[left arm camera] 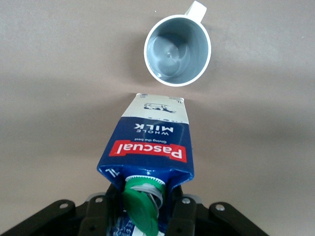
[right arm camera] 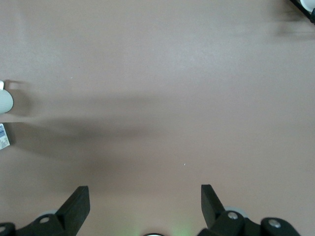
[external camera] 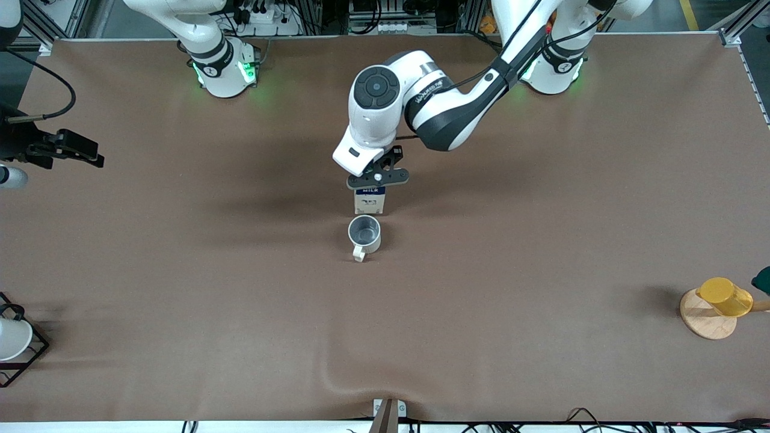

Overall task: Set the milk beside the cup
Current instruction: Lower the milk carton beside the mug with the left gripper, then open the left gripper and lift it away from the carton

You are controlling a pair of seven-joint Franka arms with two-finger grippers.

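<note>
Front view: milk (external camera: 370, 201), upright on the brown surface (external camera: 541, 240), just beside the cup (external camera: 364, 234) and farther from the camera; left tool (external camera: 378, 178) clamped on its gable top. Cup: upright, grey inside, handle toward the camera. Right tool (right arm camera: 145, 201): waiting with fingers spread over bare surface toward the right arm's end.

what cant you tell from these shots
- Whether the milk rests on the table or is held just above it: no view shows its base.
- The left gripper finger contact: partly cut off by the bottom edge of the left wrist view.
- The white cup in the rack: cut off by the front view's edge.
</note>
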